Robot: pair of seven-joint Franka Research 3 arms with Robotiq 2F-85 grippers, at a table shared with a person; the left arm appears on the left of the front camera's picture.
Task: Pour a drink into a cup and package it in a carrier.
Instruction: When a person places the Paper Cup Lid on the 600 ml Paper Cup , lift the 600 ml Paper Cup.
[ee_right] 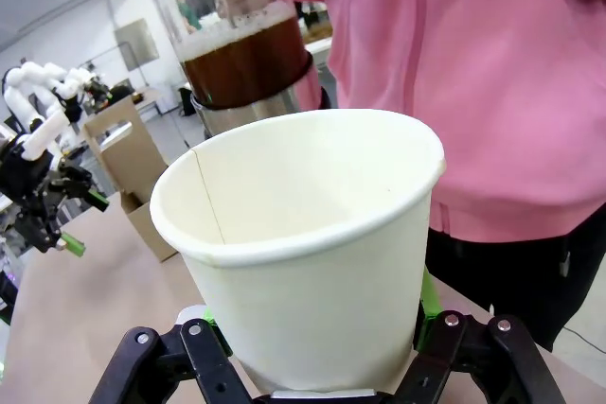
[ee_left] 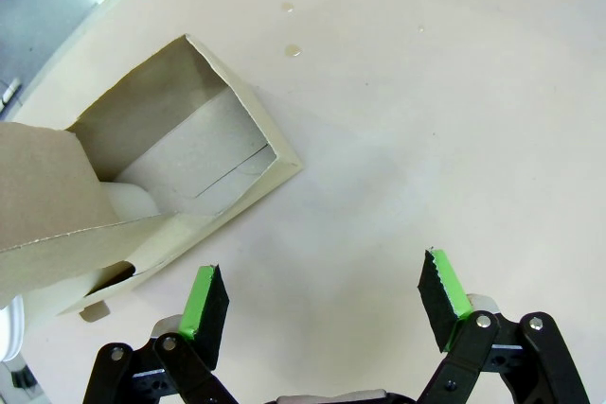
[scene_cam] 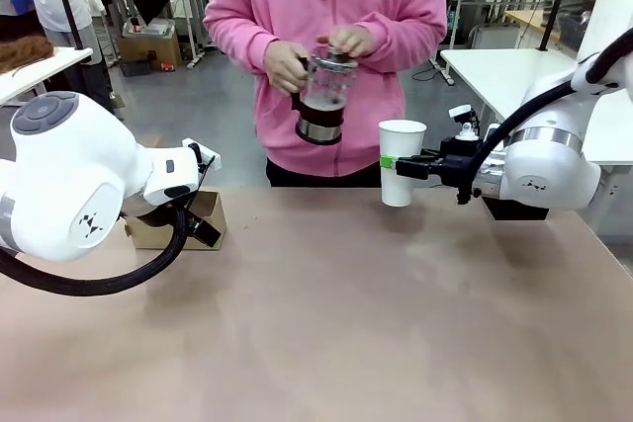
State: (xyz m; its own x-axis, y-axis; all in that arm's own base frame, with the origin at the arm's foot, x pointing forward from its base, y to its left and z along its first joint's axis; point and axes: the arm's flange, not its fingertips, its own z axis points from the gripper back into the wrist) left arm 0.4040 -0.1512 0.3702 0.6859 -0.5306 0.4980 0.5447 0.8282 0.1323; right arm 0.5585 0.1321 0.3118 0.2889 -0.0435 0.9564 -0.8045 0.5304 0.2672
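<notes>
Inspection from the remote station, all positions referred to the cup.

1. The cup (scene_cam: 402,175) is clamped at mid-height by the right gripper (scene_cam: 398,163), its jaws pressed on both sides of the paper wall. In the right wrist view I see no liquid on the inner wall. Its base is clear of the table (scene_cam: 326,343).
2. The jug (scene_cam: 322,96) is above the cup and to its left, upright in the person's 2 hands (scene_cam: 287,68), apart from the rim. The drink (ee_right: 246,59) fills it about halfway, with foam on top.
3. The carrier (ee_left: 180,167) sits well to the cup's left, far from it. The left gripper (ee_left: 327,305) hovers just beside it, jaws wide and empty.

Risks, in my judgement:
- The jug is not over the rim. A tilt begun from there would put the stream on the table or on the right gripper.
- A half-full jug can pour in a surge, so splash and foam could come over the rim.
- The paper wall is soft. The clamp may push the rim oval, and a filled cup may slip or buckle.
- The long carry leftward invites sloshing.
- The carrier is light, so a cup pushed in off-centre would shove or tip it unless braced.
</notes>
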